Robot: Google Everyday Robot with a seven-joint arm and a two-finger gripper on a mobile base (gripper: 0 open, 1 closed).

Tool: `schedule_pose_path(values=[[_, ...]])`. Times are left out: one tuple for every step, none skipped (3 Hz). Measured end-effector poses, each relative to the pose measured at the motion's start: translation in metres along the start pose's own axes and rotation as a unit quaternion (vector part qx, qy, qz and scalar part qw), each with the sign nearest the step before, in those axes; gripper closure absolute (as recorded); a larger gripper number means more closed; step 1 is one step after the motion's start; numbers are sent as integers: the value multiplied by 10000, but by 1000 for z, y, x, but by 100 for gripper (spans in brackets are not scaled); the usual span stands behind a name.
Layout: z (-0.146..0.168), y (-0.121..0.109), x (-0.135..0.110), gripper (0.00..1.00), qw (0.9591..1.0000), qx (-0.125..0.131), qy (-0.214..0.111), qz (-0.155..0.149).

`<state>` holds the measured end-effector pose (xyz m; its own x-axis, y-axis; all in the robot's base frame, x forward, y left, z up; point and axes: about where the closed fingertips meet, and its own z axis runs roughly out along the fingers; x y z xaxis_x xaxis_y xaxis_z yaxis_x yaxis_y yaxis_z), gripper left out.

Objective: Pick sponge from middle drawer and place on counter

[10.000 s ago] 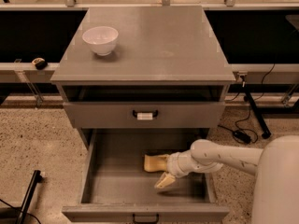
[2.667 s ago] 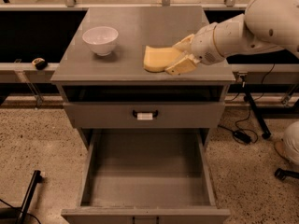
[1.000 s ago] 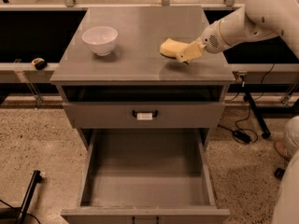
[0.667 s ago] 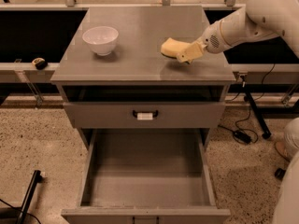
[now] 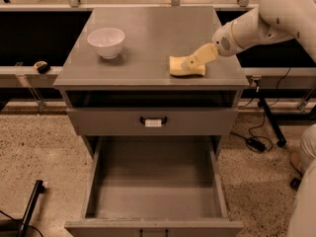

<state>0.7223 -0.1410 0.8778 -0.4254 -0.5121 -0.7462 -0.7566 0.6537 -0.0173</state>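
At 6 o'clock in our view, nearest the camera, the middle drawer (image 5: 154, 201) stood pulled well out from the cabinet, its flat grey floor and side walls in plain sight. Just beyond it, the upper drawer front (image 5: 108, 122) sat shut, a white tag on its dark handle (image 5: 153, 121). A speckled floor (image 5: 34, 147) spread to either side, and at 4 o'clock a black cable (image 5: 254, 142) trailed across it.

Above the drawers lay the counter (image 5: 148, 38). The sponge (image 5: 177, 71) rested flat on it, out of the drawer, near the front edge and toward 3 o'clock from the slab's middle. The cream-coloured gripper (image 5: 190, 63) lay slanted over the top of the sponge and touched it. It was open and did not grip the block. The white arm (image 5: 276, 14) came in from 2 o'clock, reaching over the counter's right edge.

Farther back, at 10 o'clock on the slab and well apart from the sponge, a white bowl (image 5: 106, 42) stood upright.
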Motion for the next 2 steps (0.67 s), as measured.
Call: schedule_pose_path(values=[[-36, -7, -1, 0, 9953, 479, 220, -812], [-64, -11, -2, 0, 9838, 939, 311, -1498]])
